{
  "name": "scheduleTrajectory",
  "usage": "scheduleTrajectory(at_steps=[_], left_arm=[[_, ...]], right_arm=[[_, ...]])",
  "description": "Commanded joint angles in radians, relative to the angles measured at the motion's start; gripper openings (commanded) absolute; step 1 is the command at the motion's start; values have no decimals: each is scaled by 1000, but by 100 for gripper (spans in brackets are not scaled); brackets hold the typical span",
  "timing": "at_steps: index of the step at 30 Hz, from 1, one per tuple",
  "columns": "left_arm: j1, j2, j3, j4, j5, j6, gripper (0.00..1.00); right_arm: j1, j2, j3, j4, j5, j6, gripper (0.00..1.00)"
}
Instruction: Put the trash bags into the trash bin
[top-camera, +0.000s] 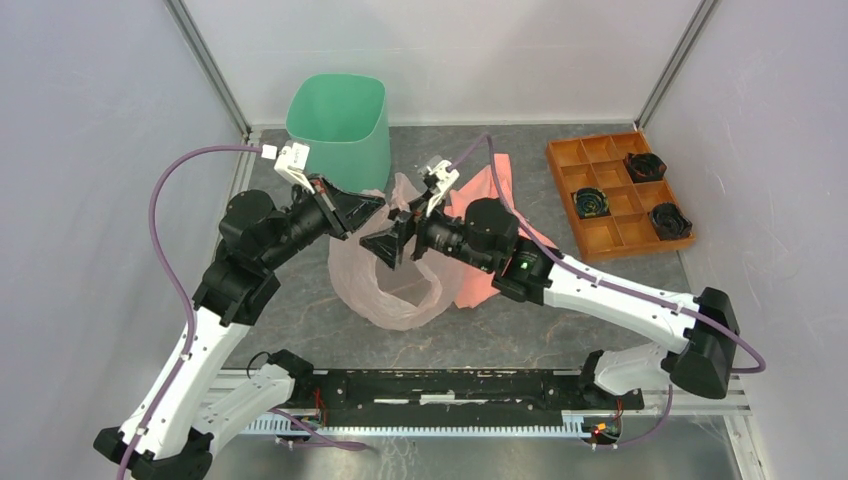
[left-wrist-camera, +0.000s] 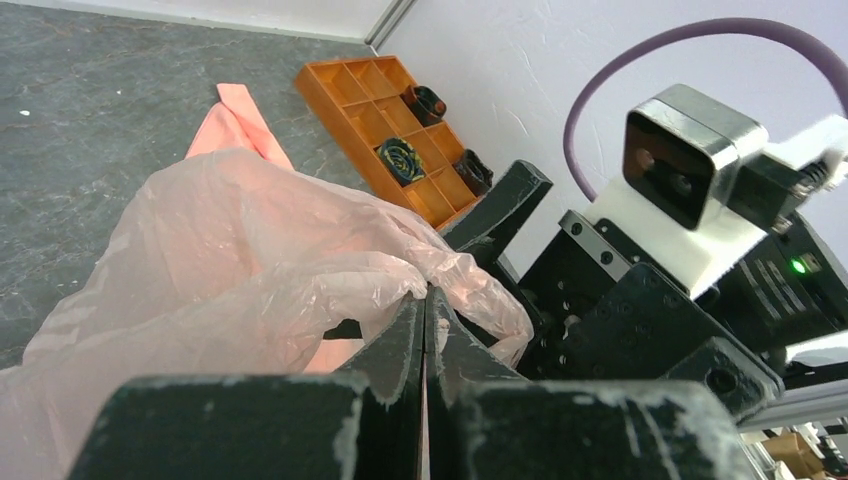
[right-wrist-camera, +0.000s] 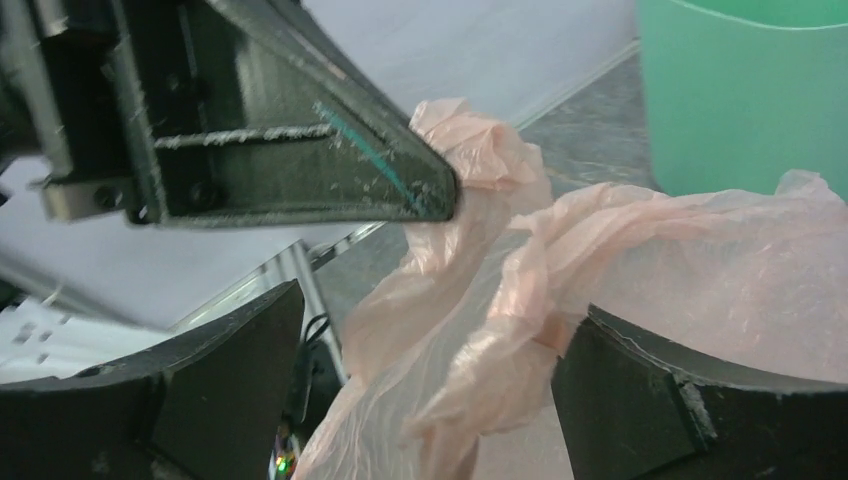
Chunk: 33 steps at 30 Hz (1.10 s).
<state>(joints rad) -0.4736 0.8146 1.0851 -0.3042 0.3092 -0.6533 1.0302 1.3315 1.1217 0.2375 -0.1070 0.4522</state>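
Observation:
The pale pink, crinkly trash bag (top-camera: 392, 288) hangs between my two grippers, and its lower part pools on the table. My left gripper (top-camera: 374, 208) is shut on a bunched fold of the bag (left-wrist-camera: 230, 240), with its fingertips (left-wrist-camera: 427, 297) pressed together on the film. My right gripper (top-camera: 386, 249) faces it from the right and stands open. The right wrist view shows this gripper (right-wrist-camera: 430, 350) with its jaws wide apart and loose bag film (right-wrist-camera: 480, 300) draped between them. The mint-green trash bin (top-camera: 338, 125) stands upright behind the left gripper, and its wall (right-wrist-camera: 740, 90) is close by.
A salmon-orange cloth (top-camera: 482, 195) lies under the right arm. An orange compartment tray (top-camera: 600, 235) holding dark coiled items sits at the right rear. Enclosure walls close in the table on the left, right and back.

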Motion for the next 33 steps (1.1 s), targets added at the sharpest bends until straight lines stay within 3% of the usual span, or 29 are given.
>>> scheduleTrajectory(at_steps=[1,5,6,7,8,10,12,14,17,22,29,33], left_arm=[[-2,-4,14,10,-33,-39,2],[-2,7,30,-19,-52,-41,5],[-2,9,35,-28,-60,-38,9],[-2,8,45,-46,-67,-33,16],[-2,8,59,-65,-86,-21,25],[-2,4,100,-148,-177,11,37],[-2,8,152,-276,-401,28,49],[-2,18,187,-369,-565,38,62],[0,45,202,-399,-659,68,77],[10,207,283,-382,-692,128,81],[134,522,487,-366,-892,157,93],[221,672,603,-357,-845,130,96]], right_arm=[[84,50,112,-77,382,-82,90],[180,124,202,-140,636,-137,85],[193,139,222,-153,668,-168,67],[196,147,230,-175,688,-182,34],[195,145,233,-206,732,-181,17],[195,99,177,-213,776,-209,7],[195,17,61,-150,754,-256,1],[191,-60,-32,-110,688,-288,1],[185,-141,-94,-136,612,-284,1],[185,-292,-242,-54,488,-326,1],[185,-385,-279,-97,519,-350,1],[185,-423,-301,-106,546,-353,1]])
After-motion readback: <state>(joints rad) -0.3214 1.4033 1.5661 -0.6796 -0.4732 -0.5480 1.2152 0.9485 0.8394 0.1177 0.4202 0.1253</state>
